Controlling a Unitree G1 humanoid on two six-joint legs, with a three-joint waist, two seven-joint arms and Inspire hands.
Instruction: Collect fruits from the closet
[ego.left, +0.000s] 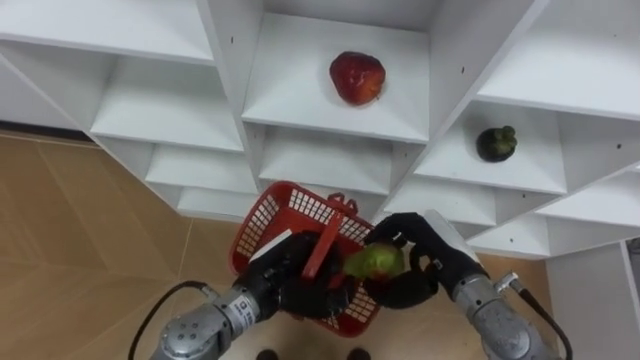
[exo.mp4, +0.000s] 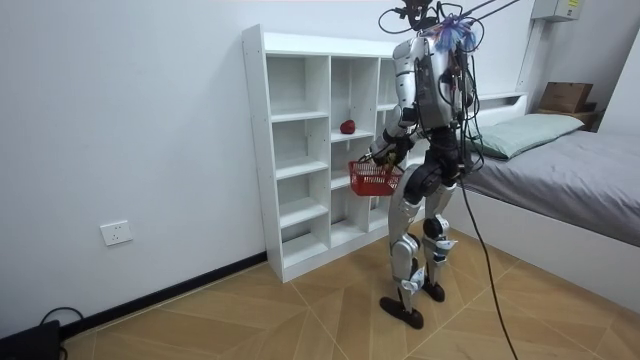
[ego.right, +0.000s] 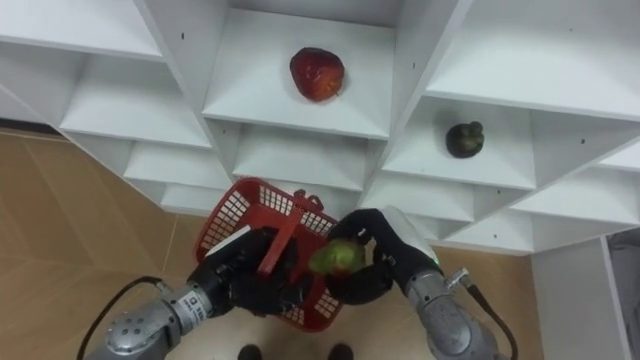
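White open-shelf closet (ego.left: 290, 95) directly in front of me; glossy red round fruit (ego.left: 357, 77) alone on a shelf in its middle column; dark green knobbly fruit (ego.left: 496, 143) alone on a shelf in the column to the right of that.

Red plastic mesh basket (ego.left: 275, 210) hangs in front of the closet's lower shelves, apart from them; my left hand (ego.left: 295, 285) has its fingers curled round the basket's red handle.

My right hand (ego.left: 430, 255) is wrapped round a pale green rounded fruit (ego.left: 375, 262), held over the basket just beside the handle; the fruit is in the hand, not lying in the basket.

Both hands cover most of the basket's inside; cannot tell whether anything lies in it.

Eye views give the two grips and the dark green fruit.

Room view adds:
- the closet whole against a white wall;
- me upright on both feet facing its right-hand columns, basket at about waist height;
- a grey bed (exo.mp4: 570, 160) beyond the closet on the room view's right;
- a white wall socket (exo.mp4: 117, 233) low on the wall on the room view's left of the closet.
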